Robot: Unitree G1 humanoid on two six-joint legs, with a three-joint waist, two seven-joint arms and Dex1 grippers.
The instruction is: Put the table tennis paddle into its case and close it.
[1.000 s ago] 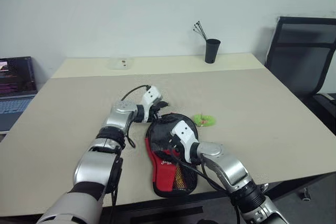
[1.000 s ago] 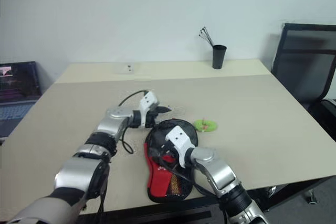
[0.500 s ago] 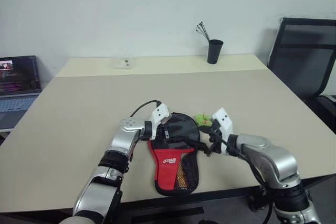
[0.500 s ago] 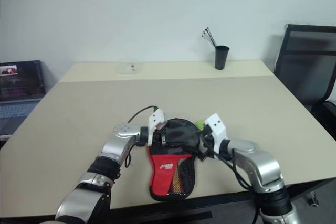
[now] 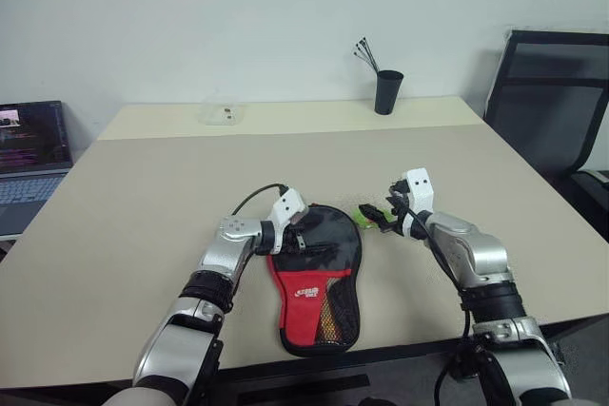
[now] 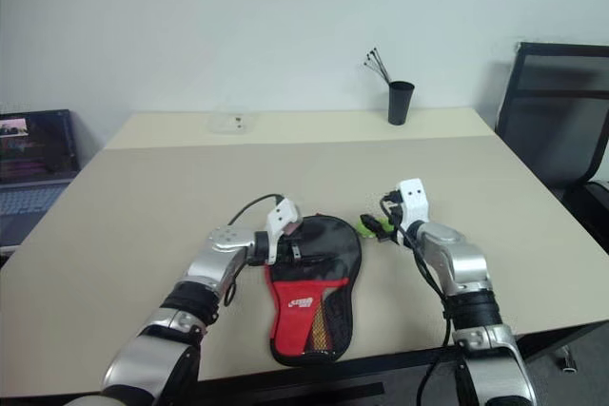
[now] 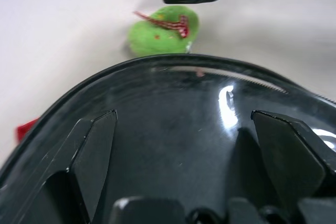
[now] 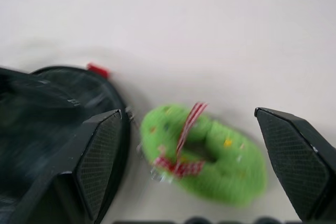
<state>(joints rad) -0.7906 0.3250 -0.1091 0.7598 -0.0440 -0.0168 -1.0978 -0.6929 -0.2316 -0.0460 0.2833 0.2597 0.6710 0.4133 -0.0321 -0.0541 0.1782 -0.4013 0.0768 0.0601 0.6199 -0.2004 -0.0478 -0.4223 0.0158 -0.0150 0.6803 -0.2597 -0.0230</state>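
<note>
Case [image 5: 317, 278] flat on table [image 5: 143, 197], low centre of head cam pics, near front edge. Red panel w/ white logo and mesh pocket at narrow near end, round black part at far end. Zip edge seen round the black part. Paddle: can't tell where, none seen outside the case.

Left gripper [image 5: 297, 235] at upper left rim of case, centre-left of frame, fingers wide apart, hanging just over the black top; can't tell if touching. In left wrist pic, both fingers [image 7: 94, 150] spread over shiny black case top, nothing between them.

Right gripper [image 5: 379, 218] right of centre in frame, off the case, fingers spread, holding nothing, right by small green ring toy [image 8: 210, 161]. In right wrist pic, toy w/ red-white ribbon lies between the spread fingers [image 8: 100, 156], on bare table, just beside case rim.

Farther back: black cup [image 5: 385, 92] w/ thin sticks, top centre. Small clear box [image 5: 221, 115] at back edge of table, left of centre. Laptop [image 5: 29, 154] at left edge of frame. Black chair [image 5: 552, 102] at upper right.
</note>
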